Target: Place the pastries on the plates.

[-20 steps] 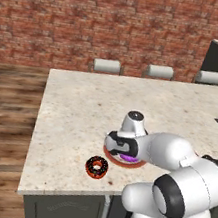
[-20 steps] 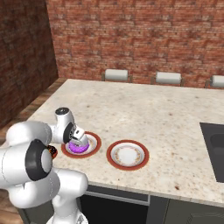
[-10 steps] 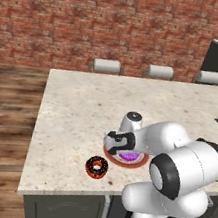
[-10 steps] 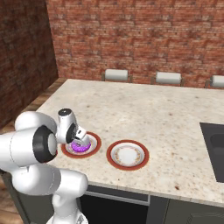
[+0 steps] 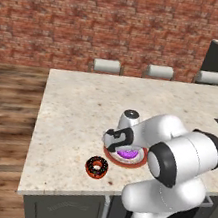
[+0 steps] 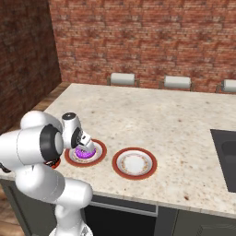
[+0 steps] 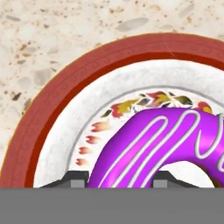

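- In the hand view, a ring doughnut with bright purple icing and thin white squiggles [image 7: 166,144] lies on the white centre of a round plate with a broad reddish-brown rim [image 7: 52,109].
- The two dark fingertips [image 7: 72,180] rise at the bottom of that view, one on each side of the doughnut's near edge and close against it; whether they press on it I cannot tell.
- In the left base view, the gripper [image 5: 120,144] of the white arm points down over that plate [image 5: 139,162], at about 9 o'clock on it, with the purple doughnut [image 5: 129,155] just under and beside the hand.
- On the speckled beige stone counter [image 5: 81,106], a dark chocolate ring doughnut with reddish-orange sprinkles [image 5: 97,166] lies bare on the surface, at about 8 o'clock from the plate, near it but apart, close to the front edge.
- In the right base view, the gripper [image 6: 85,146] sits over the purple doughnut [image 6: 84,154] on the left plate [image 6: 98,154].
- A second, alike plate [image 6: 134,162] lies just beside it at 3 o'clock, not touching, with nothing on its white centre.
- Beyond the far edge of the counter stand three pale grey chair backs [image 6: 121,79], and behind them a red brick wall [image 6: 152,37].
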{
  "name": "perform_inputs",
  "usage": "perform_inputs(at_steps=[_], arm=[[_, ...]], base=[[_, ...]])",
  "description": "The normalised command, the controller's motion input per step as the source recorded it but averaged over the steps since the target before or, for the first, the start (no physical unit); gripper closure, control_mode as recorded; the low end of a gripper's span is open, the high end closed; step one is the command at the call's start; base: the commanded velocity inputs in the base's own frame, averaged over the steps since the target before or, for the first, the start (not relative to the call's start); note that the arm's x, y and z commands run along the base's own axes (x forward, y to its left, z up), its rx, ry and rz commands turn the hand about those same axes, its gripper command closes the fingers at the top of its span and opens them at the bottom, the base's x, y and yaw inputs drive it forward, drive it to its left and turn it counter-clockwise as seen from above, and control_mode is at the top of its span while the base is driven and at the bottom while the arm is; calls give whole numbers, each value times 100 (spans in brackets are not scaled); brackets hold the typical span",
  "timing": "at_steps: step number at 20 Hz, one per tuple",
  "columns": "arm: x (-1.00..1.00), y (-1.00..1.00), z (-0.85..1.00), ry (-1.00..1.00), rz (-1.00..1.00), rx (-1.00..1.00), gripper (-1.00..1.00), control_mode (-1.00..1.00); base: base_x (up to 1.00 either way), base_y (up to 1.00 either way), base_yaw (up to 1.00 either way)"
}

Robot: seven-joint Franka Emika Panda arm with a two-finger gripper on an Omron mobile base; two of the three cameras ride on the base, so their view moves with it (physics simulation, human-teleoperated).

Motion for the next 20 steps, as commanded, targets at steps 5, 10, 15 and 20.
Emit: perform_inputs(at_steps=[5, 10, 15, 20], arm=[[0, 0, -11, 0, 0, 0, -100, -100], [-5, 0, 6, 0, 0, 0, -100, -100], [-17, 0, 44, 0, 0, 0, -100, -100], [-23, 0, 62, -1, 0, 0, -100, -100]], base=[[0, 0, 0], [0, 0, 0], [0, 0, 0], [0, 0, 0]])
